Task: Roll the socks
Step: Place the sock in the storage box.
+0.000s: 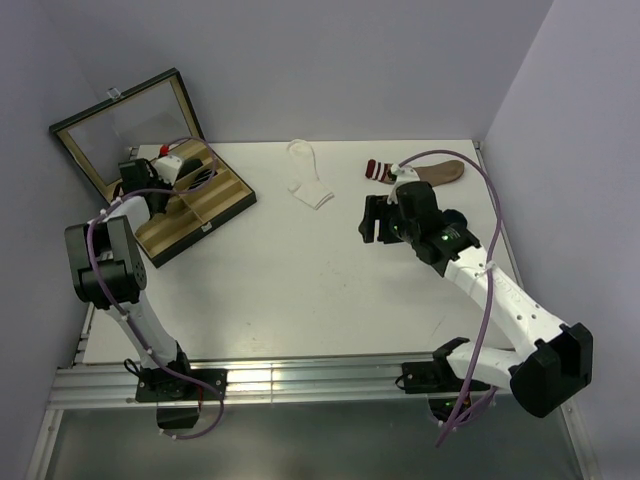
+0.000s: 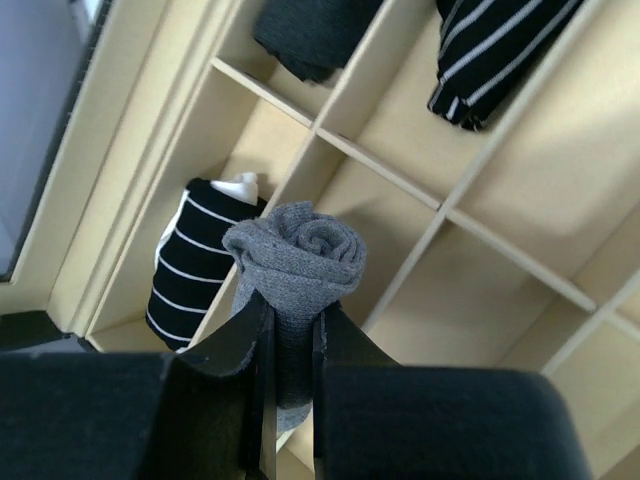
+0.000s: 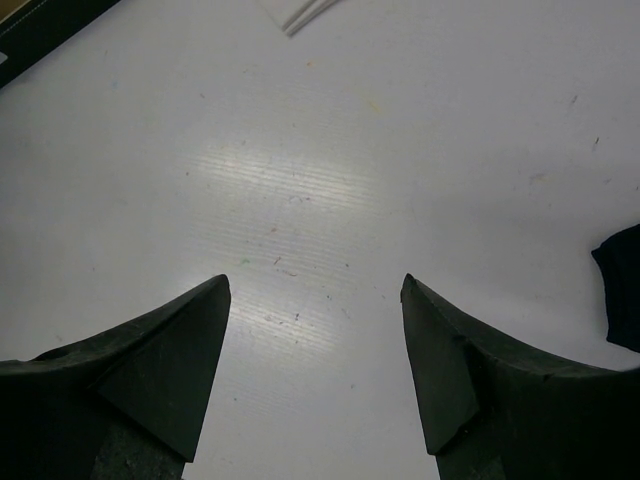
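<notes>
Left fingers (image 2: 240, 340) were clamped on a grey rolled sock (image 2: 300, 255), held upright over the wooden compartment box (image 2: 385, 165), beside the cell containing a black-and-white striped roll (image 2: 190, 270). Right fingers (image 3: 170, 360) stood apart, holding nothing, above the tabletop (image 3: 300, 200). White sock (image 1: 310, 185) lay flat at the tabletop's far side.
</notes>
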